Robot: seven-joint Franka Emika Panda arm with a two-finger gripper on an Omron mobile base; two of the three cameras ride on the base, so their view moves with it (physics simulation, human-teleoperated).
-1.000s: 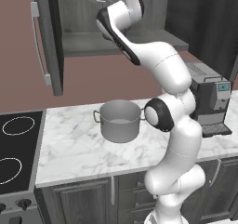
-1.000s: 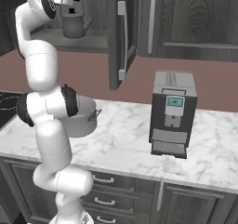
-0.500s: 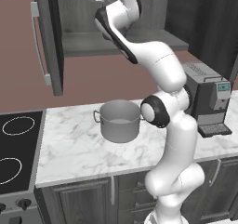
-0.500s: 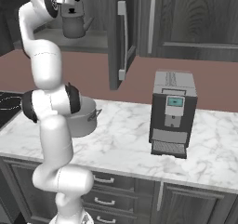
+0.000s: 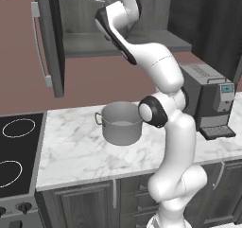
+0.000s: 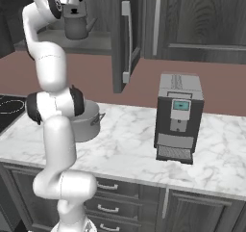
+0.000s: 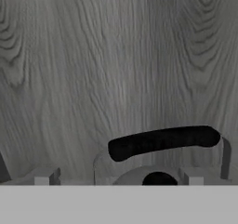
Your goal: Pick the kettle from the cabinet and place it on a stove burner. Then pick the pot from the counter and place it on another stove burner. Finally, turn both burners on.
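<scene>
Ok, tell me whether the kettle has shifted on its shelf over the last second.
No. In the right base view the kettle stands at the same spot on the cabinet shelf, just as far left of the open door's bar handle as before.

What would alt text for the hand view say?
The kettle's black arched handle crosses the lower right, with its lid knob just below, against the grey wood-grain cabinet back. The gripper's two finger tips stand apart, open, one left of the handle, one below its right part.

Clearance: my gripper (image 7: 118, 177) faces kettle handle (image 7: 162, 142), cabinet back panel (image 7: 116, 56) close behind. Open cabinet door (image 5: 47, 38) flanks left. Pot (image 5: 121, 123) and coffee machine (image 6: 179, 116) occupy counter (image 5: 75, 151) below.
</scene>
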